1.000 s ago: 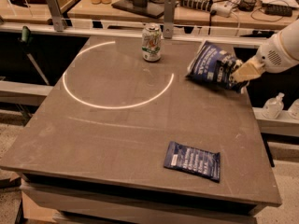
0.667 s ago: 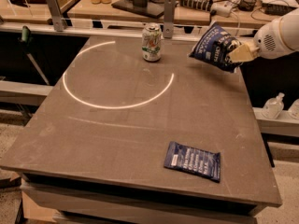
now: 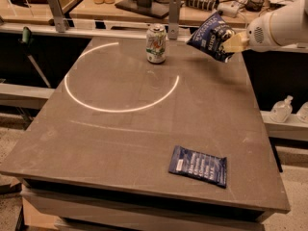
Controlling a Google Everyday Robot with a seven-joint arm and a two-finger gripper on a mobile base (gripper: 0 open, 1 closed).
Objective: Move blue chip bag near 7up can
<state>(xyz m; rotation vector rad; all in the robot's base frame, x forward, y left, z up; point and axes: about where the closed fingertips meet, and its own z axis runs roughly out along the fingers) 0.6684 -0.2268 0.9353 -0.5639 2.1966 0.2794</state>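
The blue chip bag (image 3: 210, 36) is puffy dark-blue foil with white lettering. It hangs in the air above the table's far right part, tilted. My gripper (image 3: 232, 43) comes in from the right on a white arm and is shut on the bag's right edge. The 7up can (image 3: 156, 43) stands upright on the table near the far edge, to the left of the bag and apart from it.
A flat dark-blue packet (image 3: 198, 165) lies near the table's front right. A bright ring of light (image 3: 82, 100) marks the grey tabletop (image 3: 120, 138). A metal post (image 3: 173, 16) stands behind the can. A bench with bottles and cables runs along the back.
My gripper has lifted the blue chip bag off the table and carried it up and slightly left, toward the can. The can and the flat packet have not moved.
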